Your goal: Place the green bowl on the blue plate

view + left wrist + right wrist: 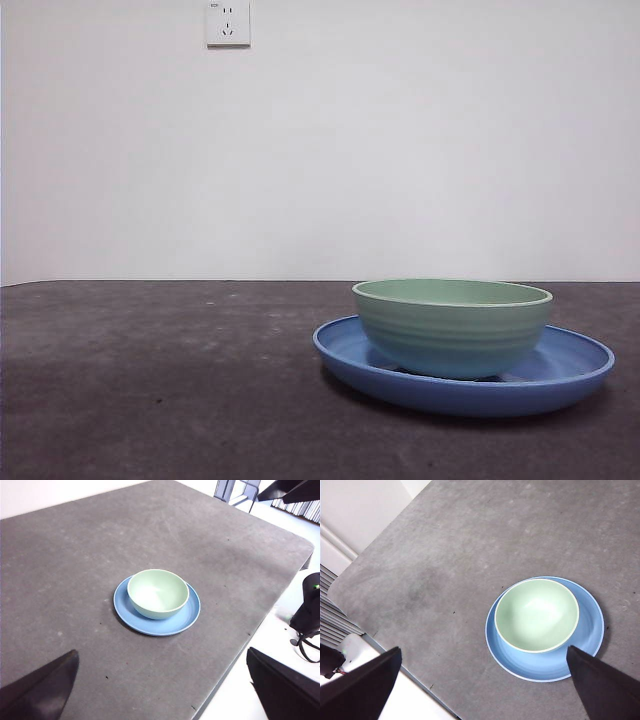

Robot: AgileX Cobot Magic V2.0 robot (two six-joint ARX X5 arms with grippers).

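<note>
Both arms hang high, left gripper point(160, 690) and right gripper point(485, 685) with jaws spread wide, holding nothing; below, the pale mint-green ridged bowl point(452, 325) sits off-centre on the glossy blue round plate point(570, 365) on the grey counter point(150, 390) — looks placed, so best retreat upward without nudging it

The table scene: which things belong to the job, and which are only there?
Job: green bowl, sitting upright on the blue plate; left gripper and right gripper, both open and away from them.
Not job: wall socket, grey table.
</note>
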